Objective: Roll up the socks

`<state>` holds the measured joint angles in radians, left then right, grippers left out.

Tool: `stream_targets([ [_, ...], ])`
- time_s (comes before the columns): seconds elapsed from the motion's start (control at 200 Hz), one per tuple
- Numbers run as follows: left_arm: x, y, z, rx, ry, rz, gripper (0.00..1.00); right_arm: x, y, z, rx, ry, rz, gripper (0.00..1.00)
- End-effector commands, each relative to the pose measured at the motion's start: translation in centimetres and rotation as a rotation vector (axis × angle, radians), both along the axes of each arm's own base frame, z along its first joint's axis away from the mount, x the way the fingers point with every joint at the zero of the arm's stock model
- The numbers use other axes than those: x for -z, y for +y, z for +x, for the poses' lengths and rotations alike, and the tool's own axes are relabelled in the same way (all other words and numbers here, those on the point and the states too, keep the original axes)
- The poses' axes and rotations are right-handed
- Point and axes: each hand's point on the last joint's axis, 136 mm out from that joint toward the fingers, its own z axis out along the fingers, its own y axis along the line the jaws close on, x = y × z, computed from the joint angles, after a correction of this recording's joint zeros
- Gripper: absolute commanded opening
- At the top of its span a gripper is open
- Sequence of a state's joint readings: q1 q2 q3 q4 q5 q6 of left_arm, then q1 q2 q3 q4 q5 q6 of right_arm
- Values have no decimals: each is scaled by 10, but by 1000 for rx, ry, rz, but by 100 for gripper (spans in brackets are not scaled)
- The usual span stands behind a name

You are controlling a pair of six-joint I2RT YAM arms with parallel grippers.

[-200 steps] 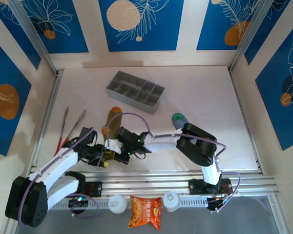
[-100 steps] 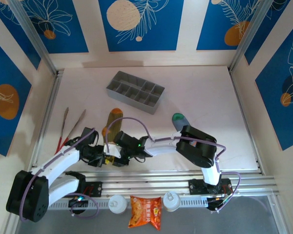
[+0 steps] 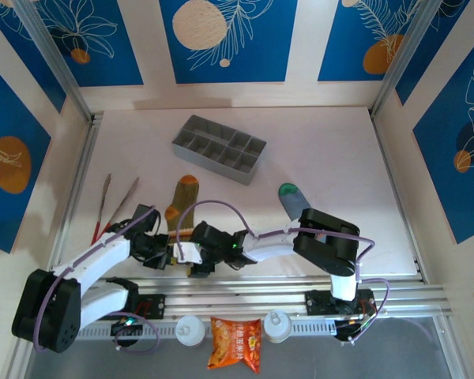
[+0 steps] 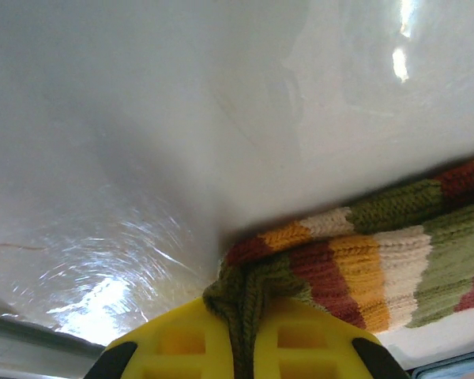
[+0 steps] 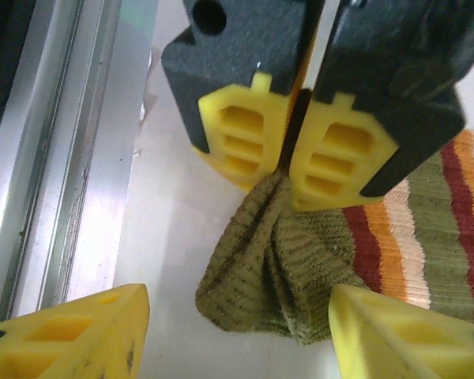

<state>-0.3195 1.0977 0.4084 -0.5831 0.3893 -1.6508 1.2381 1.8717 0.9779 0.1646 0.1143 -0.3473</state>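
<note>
The olive-brown sock [image 3: 182,204] lies lengthwise on the white table, with its orange toe at the far end. Its striped cuff end [image 4: 363,260] reaches my grippers near the front rail. My left gripper [image 4: 241,347] is shut on the olive cuff edge, and it shows from the front in the right wrist view [image 5: 296,150]. My right gripper [image 5: 237,339] is open, its yellow fingers either side of the bunched cuff [image 5: 276,276] without touching it. In the top view both grippers meet, left [image 3: 167,254] and right [image 3: 192,256]. The grey-blue sock's green toe [image 3: 287,191] pokes out beside the right arm.
A grey divided organiser [image 3: 219,148] stands at the back middle. Tongs [image 3: 114,207] lie at the left. The aluminium rail [image 3: 261,283] runs close in front of the grippers. An orange snack packet [image 3: 235,343] and two white caps [image 3: 190,329] sit beyond the rail.
My left gripper has shut on the cuff and my right gripper has opened and let it go. My right gripper has shifted slightly toward the front rail.
</note>
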Motion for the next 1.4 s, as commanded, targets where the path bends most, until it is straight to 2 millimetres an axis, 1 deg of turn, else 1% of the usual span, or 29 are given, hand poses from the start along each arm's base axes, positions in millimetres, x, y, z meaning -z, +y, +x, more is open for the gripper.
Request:
stream_targets([
  [0.0, 18, 16, -23, -44, 118, 93, 0, -10, 17, 9, 8, -58, 30, 59],
  [0.06, 18, 17, -24, -42, 120, 95, 0, -9, 20, 13, 20, -78, 26, 57],
  [0.11, 17, 16, -23, -39, 119, 94, 0, -11, 20, 17, 34, -103, 32, 56],
  [0.19, 16, 16, -22, -38, 116, 96, 0, -19, 18, 20, 52, -126, 53, 59],
  [0.25, 16, 16, -22, -38, 116, 95, 0, -22, 13, 13, 34, -110, 60, 62],
  [0.31, 16, 16, -21, -38, 115, 95, 0, -19, 6, 5, 7, -98, 50, 66],
  [0.375, 16, 16, -21, -38, 115, 94, 0, -12, 1, -3, -23, -96, 31, 67],
  [0.44, 14, 16, -21, -37, 114, 94, 0, -6, -1, -4, -32, -96, 18, 67],
  [0.565, 14, 16, -20, -35, 111, 96, 0, -5, 6, 3, -15, -99, 17, 62],
  [0.655, 14, 16, -20, -35, 113, 95, 0, -8, 14, 8, 2, -97, 29, 57],
  [0.71, 14, 15, -20, -35, 112, 93, 0, -6, 16, 11, 10, -100, 21, 55],
  [0.79, 13, 15, -19, -35, 109, 94, 0, -5, 18, 13, 17, -100, 17, 48],
  [0.895, 13, 15, -18, -34, 108, 94, 0, -1, 16, 13, 25, -93, 2, 42],
  [1.145, 12, 14, -15, -28, 103, 91, 0, 13, 5, 13, 51, -68, -36, 42],
  [1.306, 10, 14, -14, -24, 102, 94, 0, 20, 3, 16, 75, -60, -65, 35],
  [1.396, 10, 14, -14, -25, 104, 93, 0, 22, 1, 16, 88, -44, -71, 25],
])
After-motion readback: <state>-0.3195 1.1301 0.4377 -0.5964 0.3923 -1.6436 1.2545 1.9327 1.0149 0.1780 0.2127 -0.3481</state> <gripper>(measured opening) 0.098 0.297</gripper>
